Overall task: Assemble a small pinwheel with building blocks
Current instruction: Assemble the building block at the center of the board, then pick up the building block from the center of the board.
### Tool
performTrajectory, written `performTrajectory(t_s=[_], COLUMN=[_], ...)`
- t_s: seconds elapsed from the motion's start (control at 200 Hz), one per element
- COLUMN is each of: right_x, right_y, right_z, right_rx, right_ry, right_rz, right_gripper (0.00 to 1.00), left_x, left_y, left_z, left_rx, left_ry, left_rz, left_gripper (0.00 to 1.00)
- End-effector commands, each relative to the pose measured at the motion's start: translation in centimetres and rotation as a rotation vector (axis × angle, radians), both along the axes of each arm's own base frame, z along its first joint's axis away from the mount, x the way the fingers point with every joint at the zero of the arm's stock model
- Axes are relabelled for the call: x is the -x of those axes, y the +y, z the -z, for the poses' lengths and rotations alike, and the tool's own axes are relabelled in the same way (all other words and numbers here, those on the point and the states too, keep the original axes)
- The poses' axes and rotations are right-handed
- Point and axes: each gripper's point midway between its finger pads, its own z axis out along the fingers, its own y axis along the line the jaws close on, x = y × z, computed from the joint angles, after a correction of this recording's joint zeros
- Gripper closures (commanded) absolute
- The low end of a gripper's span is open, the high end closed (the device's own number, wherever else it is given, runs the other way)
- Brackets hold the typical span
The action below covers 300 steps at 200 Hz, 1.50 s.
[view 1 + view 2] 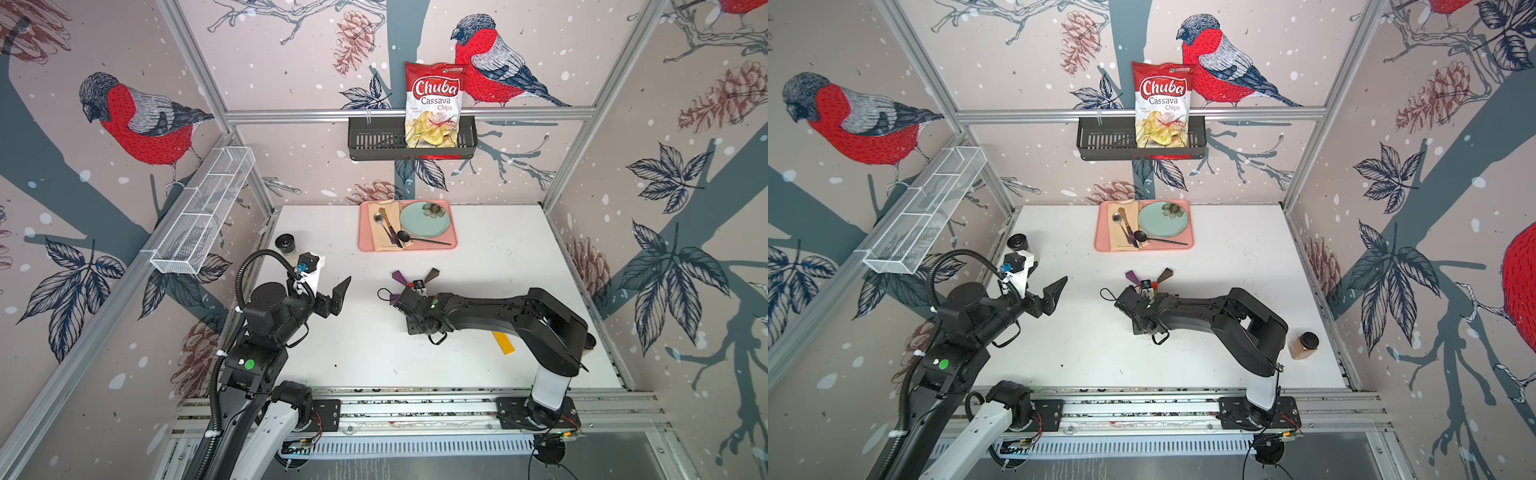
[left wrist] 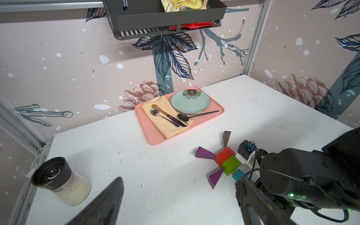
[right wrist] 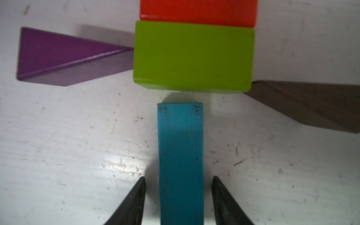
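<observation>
The pinwheel lies flat mid-table: red block (image 3: 197, 11), green block (image 3: 192, 56), a purple wedge (image 3: 64, 56) and a dark brown wedge (image 3: 311, 105) touching the green block's corners. A blue bar (image 3: 181, 155) lies just short of the green block. My right gripper (image 3: 178, 178) is open astride the bar, with a gap on each side. In the left wrist view two purple wedges (image 2: 204, 153) and a brown wedge (image 2: 227, 137) ring the red block (image 2: 225, 155). A yellow bar (image 1: 503, 343) lies by the right arm. My left gripper (image 1: 338, 297) hangs open and empty to the left.
A pink tray (image 1: 365, 245) with a plate, napkin and cutlery sits at the back. One black-lidded jar (image 1: 286, 243) stands at the far left, another (image 1: 1304, 345) at the right edge. A wall basket (image 1: 374, 141) holds a chips bag.
</observation>
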Motion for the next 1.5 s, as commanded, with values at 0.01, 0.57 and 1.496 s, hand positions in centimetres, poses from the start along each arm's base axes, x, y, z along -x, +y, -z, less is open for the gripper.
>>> performTrajectory(t_s=[0.01, 0.57, 1.496], right_x=[0.4, -2.2, 3.6], right_y=[-0.2, -13.3, -24.0], right_z=[-0.3, -13.5, -5.6], right_rx=[0.025, 0.007, 0.126], right_ry=[-0.007, -0.231, 0.219], right_rz=[-0.02, 0.084, 0.336], right_gripper=[0.03, 0.01, 0.29], left_x=[0.1, -0.1, 1.6], left_y=[-0.1, -1.2, -8.1], left_z=[-0.3, 0.4, 6.4], left_rx=[0.008, 0.04, 0.066], left_ry=[-0.007, -0.024, 0.249], left_rz=[0.008, 0.066, 0.396], left_gripper=[0.11, 0.11, 0.46])
